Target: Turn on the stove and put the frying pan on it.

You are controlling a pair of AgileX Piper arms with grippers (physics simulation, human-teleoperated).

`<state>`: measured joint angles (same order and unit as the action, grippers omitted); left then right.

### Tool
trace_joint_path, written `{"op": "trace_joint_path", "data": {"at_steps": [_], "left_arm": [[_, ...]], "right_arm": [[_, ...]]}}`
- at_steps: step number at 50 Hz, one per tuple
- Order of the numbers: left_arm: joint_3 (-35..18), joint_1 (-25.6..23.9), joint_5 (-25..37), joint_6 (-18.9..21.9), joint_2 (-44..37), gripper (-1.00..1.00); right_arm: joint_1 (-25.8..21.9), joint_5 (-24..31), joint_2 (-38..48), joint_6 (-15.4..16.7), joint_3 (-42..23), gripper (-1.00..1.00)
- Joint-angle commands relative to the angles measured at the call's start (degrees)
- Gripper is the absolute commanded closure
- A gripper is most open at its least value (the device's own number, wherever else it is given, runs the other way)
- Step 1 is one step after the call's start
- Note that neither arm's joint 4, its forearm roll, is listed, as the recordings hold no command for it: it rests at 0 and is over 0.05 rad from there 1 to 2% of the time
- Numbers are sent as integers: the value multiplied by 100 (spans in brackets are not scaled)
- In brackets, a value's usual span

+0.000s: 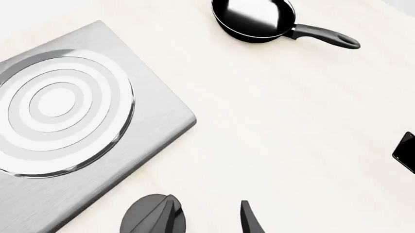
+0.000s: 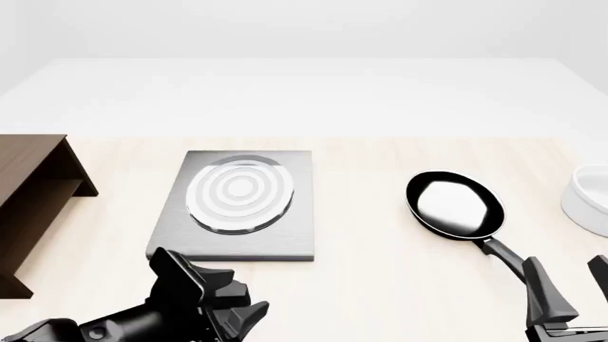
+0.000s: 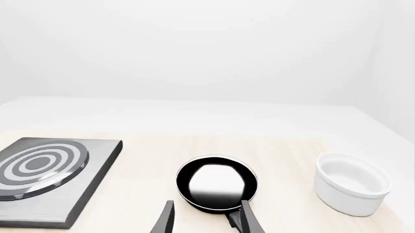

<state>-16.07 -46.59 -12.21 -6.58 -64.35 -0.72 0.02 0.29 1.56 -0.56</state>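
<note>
The stove (image 2: 299, 239) is a grey square plate with a ringed burner (image 2: 240, 192); it also shows in the left wrist view (image 1: 152, 116) and the right wrist view (image 3: 97, 184). Its black oval knob (image 1: 146, 218) lies on the table just off the plate's corner, under my left gripper (image 1: 207, 221), which is open with one finger over the knob. In the front view the left arm (image 2: 190, 306) hides the knob. The frying pan (image 2: 456, 205) sits on the table right of the stove, handle toward me. My right gripper (image 3: 207, 223) is open, its fingers on either side of the handle end (image 3: 233, 218).
A dark brown wooden shelf (image 2: 28, 206) stands at the table's left edge. A white bowl (image 2: 589, 199) sits right of the pan, also in the right wrist view (image 3: 352, 183). Bare table lies between stove and pan.
</note>
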Motion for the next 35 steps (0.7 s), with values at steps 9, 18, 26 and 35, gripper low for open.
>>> {"op": "trace_joint_path", "data": {"at_steps": [9, 18, 26, 35], "left_arm": [[-362, 409, 1548, 399, 2555, -100], [-374, 937, 2049, 539, 3687, -100], [-305, 1358, 2396, 570, 4448, -100], [385, 2279, 2429, 403, 5512, -100]], "right_arm": [[-2, 9, -24, 4, 3, -100], [-2, 14, -24, 5, 1, -100], [1, 15, -24, 13, -1, -100], [15, 14, -22, 9, 0, -100]]}}
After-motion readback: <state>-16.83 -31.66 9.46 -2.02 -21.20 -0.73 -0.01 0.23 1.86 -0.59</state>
